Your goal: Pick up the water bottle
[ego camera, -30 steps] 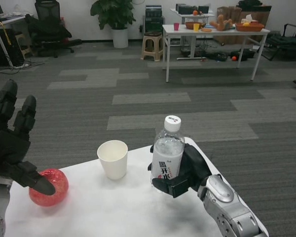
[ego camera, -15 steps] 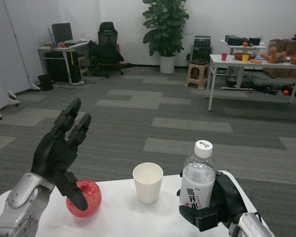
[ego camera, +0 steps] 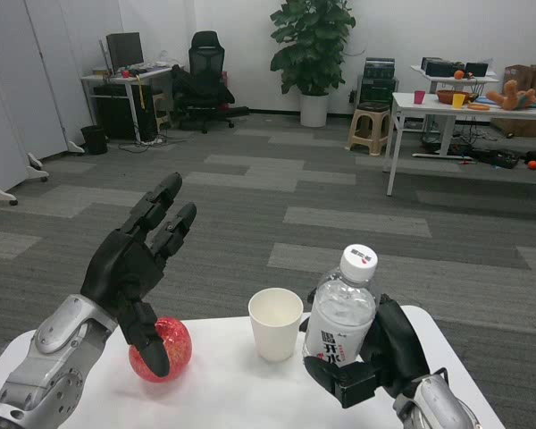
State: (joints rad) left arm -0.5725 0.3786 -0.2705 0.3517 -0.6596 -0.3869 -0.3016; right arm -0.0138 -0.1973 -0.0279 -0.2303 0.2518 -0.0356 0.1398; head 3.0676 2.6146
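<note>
Left hand (ego camera: 136, 268): raised above the near-left part of the white surface (ego camera: 232, 393), holding nothing, fingers spread and pointing up and away, the thumb hanging down in front of a red ball. Red ball (ego camera: 163, 350): glossy, resting on the surface just below that hand; contact between thumb and ball cannot be told. Paper cup (ego camera: 275, 323): white, upright, mouth up, near the middle of the surface, between ball and bottle, just left of the bottle. Water bottle (ego camera: 339, 315): clear plastic, white cap, label with black characters, upright at the near-right of the surface, its base hidden by fingers. Right hand (ego camera: 375, 357): wrapped around the lower half of the water bottle from the right, fingers closed across the label, gripping it.
</note>
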